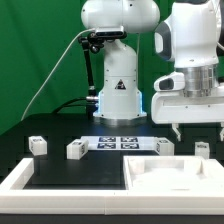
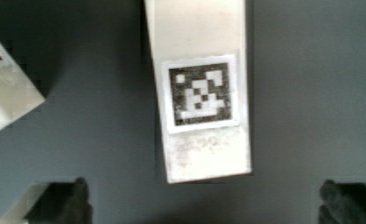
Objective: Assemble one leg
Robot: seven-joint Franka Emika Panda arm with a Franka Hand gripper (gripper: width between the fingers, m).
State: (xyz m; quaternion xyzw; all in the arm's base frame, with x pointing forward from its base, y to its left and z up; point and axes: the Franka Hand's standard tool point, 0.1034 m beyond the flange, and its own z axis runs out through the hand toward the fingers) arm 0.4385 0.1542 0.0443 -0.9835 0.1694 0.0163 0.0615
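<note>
Leg [image 1: 202, 149], small, stiff and probably light, lies on the dark tabletop [image 1: 55, 162] below the hand [image 1: 198, 128], near the white tray-like panel [image 1: 170, 175]; other legs [image 1: 76, 150] and the marker board [image 1: 120, 142] sit toward the exterior view's left. In the wrist view the hand [image 2: 201, 205] is spread wide and empty; grip the smooth flat sides, clear of the neighbouring white part [image 2: 9, 85].

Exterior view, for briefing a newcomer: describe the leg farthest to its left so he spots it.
On the black table, find the flat white marker board. Small white blocky legs lie two either side; your leg is outermost on the exterior view's left, farther from the board than its neighbour.
</note>
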